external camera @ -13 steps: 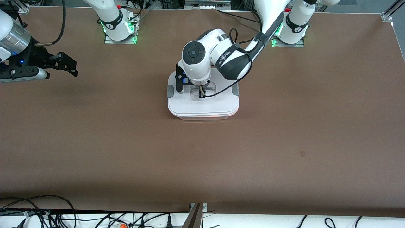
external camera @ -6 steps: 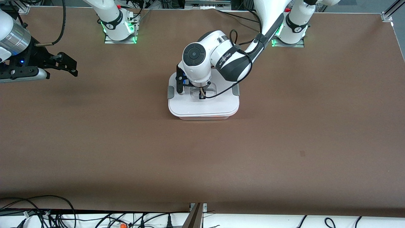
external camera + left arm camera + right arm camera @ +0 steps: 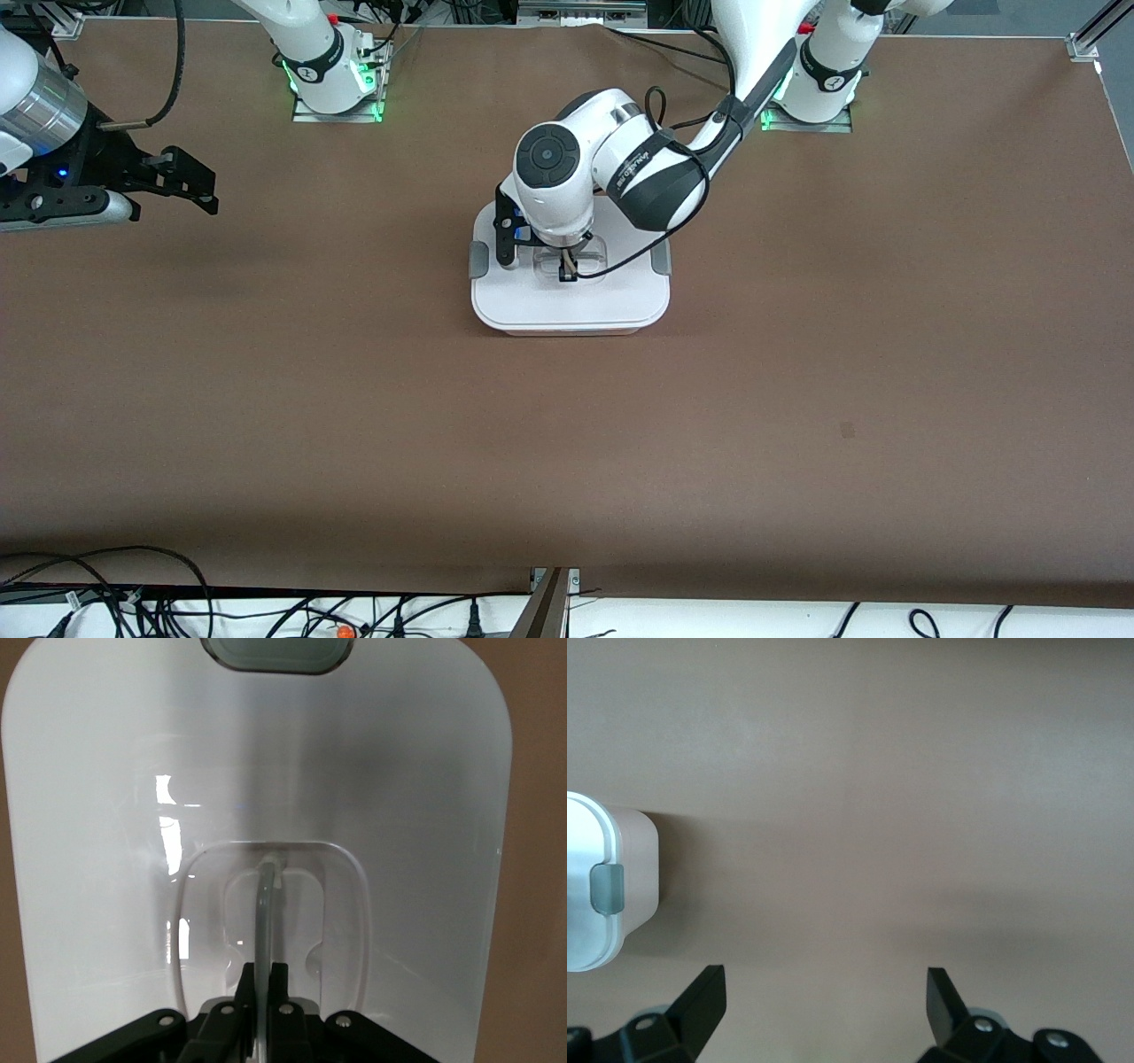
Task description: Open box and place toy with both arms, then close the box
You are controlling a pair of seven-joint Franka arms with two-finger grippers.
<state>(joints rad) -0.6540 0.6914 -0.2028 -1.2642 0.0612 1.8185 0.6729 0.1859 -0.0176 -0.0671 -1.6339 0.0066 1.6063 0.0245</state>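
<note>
You're looking at a robotics lab. The bench (image 3: 797,399), covered in plain brown matting, fills the front view, with two arm bases bolted on metal plates at about 11 o'clock (image 3: 335,84) and 1 o'clock (image 3: 811,93), each glowing green. Aluminium framing (image 3: 1094,31) shows at the 2 o'clock corner. Along 6 to 8 o'clock, loose black cables (image 3: 133,602) trail over a white floor strip.
</note>
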